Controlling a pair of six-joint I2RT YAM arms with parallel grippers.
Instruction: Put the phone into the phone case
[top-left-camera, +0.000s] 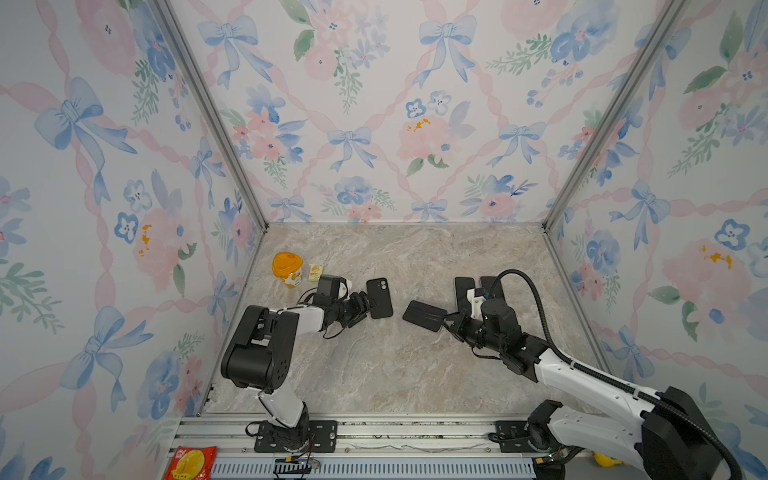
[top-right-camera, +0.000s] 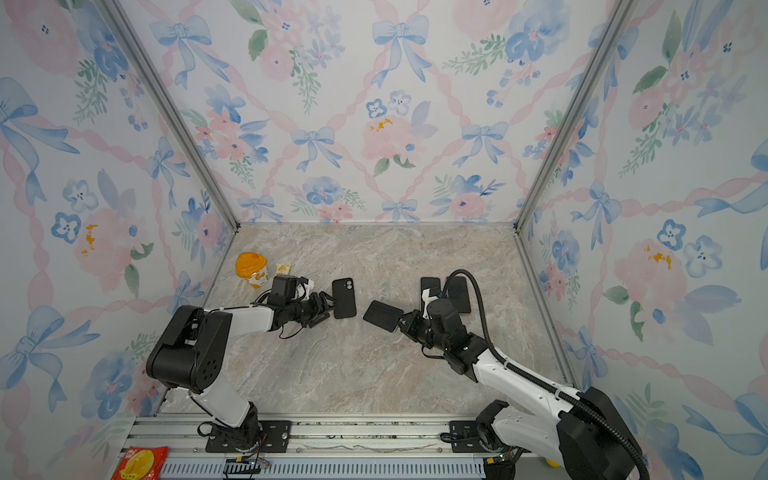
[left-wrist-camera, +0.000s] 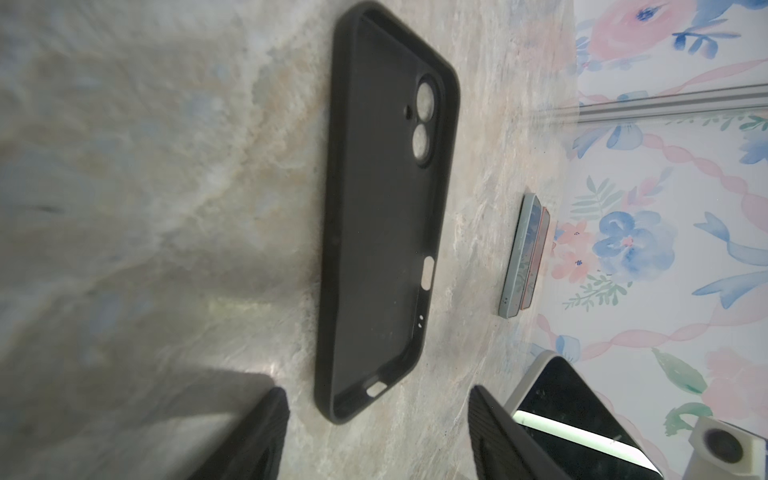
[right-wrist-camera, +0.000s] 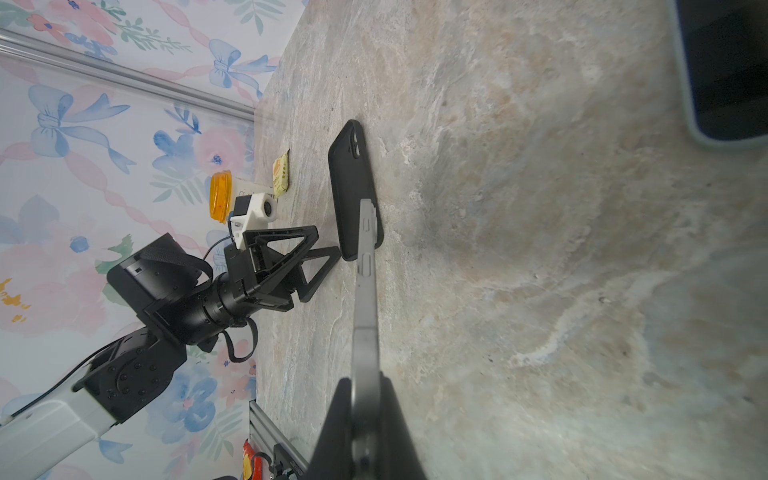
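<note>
Robot lab test cell. Floral wallpaper panels mounted on bare aluminium frame posts, boxing three sides. Marble-look tabletop inside. Arm base plates bolted to slotted aluminium rail at front edge; vented cable duct beside rail.

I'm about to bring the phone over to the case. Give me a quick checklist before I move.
1. The phone is clamped in the shut right tool: ok.
2. The case lies flat on the table, open side up: ok.
3. The left tool stands open at the case's end, not gripping: ok.
4. The phone's camera end lines up with the case's cutout: cannot tell.
5. Bare table between phone and case: ok.
</note>
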